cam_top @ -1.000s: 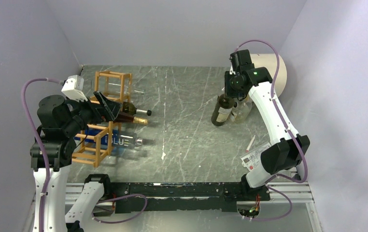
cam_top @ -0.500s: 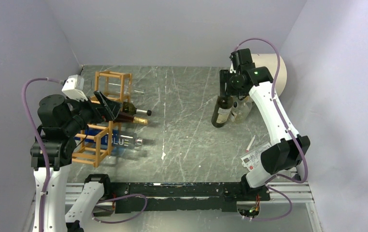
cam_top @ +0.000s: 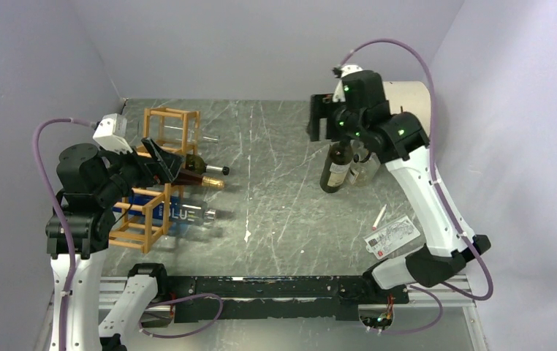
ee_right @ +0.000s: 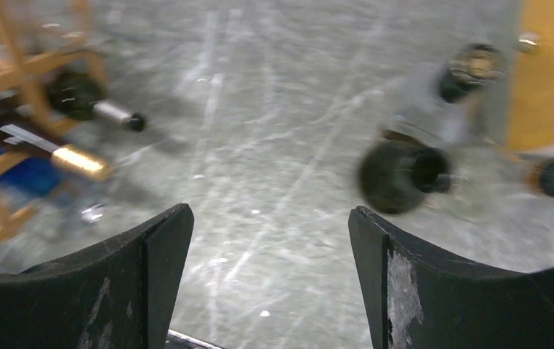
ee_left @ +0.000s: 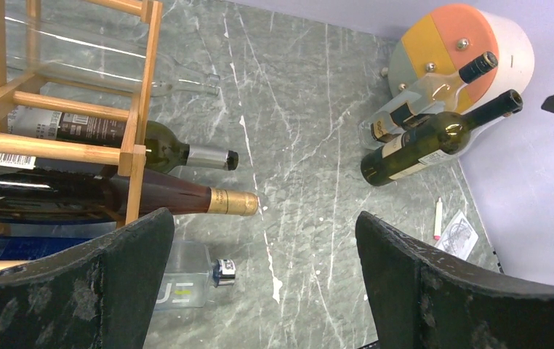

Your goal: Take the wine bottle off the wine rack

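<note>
The wooden wine rack (cam_top: 160,172) stands at the left, with several bottles lying in its cells. Among them are a dark green one with a silver cap (ee_left: 165,149) and a brown one with a gold cap (ee_left: 179,198). A dark green wine bottle (cam_top: 336,167) stands upright on the table at the right, apart from the rack. My right gripper (cam_top: 319,119) hovers open above and left of its neck, holding nothing; in the blurred right wrist view the bottle's top (ee_right: 403,174) lies beyond the right finger. My left gripper (cam_top: 161,162) hangs open beside the rack, empty (ee_left: 263,218).
A clear bottle (cam_top: 364,170) stands right behind the dark one, in front of a round drum (cam_top: 418,110) with a coloured face. A clear bottle with a blue label (cam_top: 180,214) lies in the rack's near cell. A paper card (cam_top: 391,236) and a pen (cam_top: 379,217) lie at the near right.
My right gripper opened, let go of the standing dark bottle's neck, and rose up and to the left. The left arm has not moved.
</note>
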You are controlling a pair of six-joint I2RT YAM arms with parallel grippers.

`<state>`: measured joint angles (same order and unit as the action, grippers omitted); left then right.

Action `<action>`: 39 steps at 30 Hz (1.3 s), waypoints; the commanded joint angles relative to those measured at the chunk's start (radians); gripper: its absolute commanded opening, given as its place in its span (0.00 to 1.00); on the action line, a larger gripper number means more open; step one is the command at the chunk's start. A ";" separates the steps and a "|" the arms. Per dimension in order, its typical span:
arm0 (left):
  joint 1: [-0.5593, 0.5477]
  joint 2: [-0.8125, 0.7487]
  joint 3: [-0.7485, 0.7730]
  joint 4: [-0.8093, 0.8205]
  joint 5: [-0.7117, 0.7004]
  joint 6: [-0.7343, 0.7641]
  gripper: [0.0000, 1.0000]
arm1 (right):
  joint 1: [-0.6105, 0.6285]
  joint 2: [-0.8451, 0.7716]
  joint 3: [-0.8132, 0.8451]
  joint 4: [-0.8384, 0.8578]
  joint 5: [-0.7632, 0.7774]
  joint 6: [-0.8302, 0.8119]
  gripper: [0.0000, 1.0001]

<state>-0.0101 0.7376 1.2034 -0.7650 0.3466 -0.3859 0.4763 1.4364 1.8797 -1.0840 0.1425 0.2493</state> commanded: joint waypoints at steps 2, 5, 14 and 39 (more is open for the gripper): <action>0.010 -0.015 0.024 -0.017 -0.023 0.000 0.98 | 0.206 -0.023 -0.049 0.201 -0.041 0.146 0.83; 0.010 -0.021 0.020 -0.024 -0.031 0.002 0.98 | 0.286 -0.040 -0.212 0.460 -0.153 0.271 0.83; 0.010 -0.045 -0.008 -0.019 0.002 -0.016 0.98 | 0.371 0.178 -0.384 0.988 -0.148 0.729 0.84; -0.023 -0.133 -0.015 -0.079 -0.044 0.068 0.98 | 0.425 0.829 0.008 0.966 0.163 1.555 0.80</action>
<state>-0.0181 0.6144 1.1545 -0.8234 0.3172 -0.3286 0.9024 2.2307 1.8313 -0.1375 0.2604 1.7046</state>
